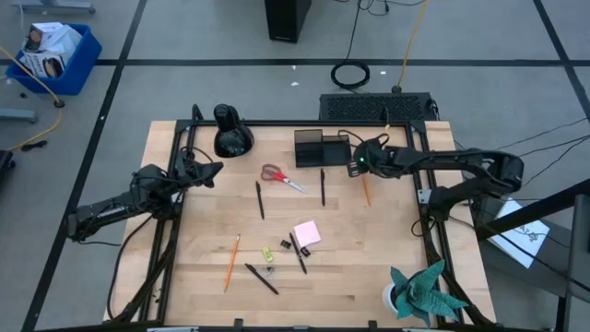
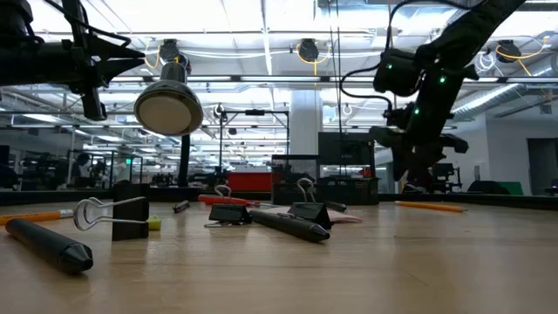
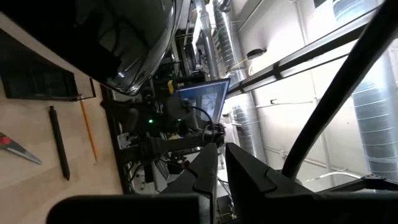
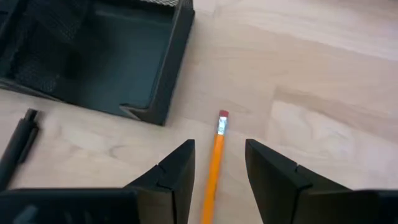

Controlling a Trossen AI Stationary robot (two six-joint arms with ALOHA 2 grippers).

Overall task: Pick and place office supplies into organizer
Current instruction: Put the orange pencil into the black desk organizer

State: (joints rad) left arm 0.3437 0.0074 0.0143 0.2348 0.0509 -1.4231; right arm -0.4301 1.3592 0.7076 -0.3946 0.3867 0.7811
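Observation:
The black organizer (image 1: 321,146) (image 4: 93,56) stands near the table's far edge. My right gripper (image 1: 355,167) (image 4: 219,171) hangs open just right of it, slanting down. Its fingers stand on either side of an orange pencil (image 4: 214,165) (image 1: 366,190) without touching it. The pencil lies flat on the table, eraser end (image 4: 222,116) toward the organizer. Red-handled scissors (image 1: 281,177), black pens (image 1: 260,199) (image 1: 323,186), a pink sticky pad (image 1: 307,232), a second pencil (image 1: 232,261) and a yellow-green bit (image 1: 267,254) lie on the wood. My left gripper (image 1: 214,171) (image 3: 221,165) waits shut at the left.
A rounded black object (image 1: 230,134) stands at the far left, and a teal paper plant (image 1: 424,290) at the near right corner. Black binder clips (image 2: 228,212) (image 2: 113,218) and more pens (image 1: 262,278) (image 1: 298,254) lie toward the near edge. Bare wood shows right of the orange pencil.

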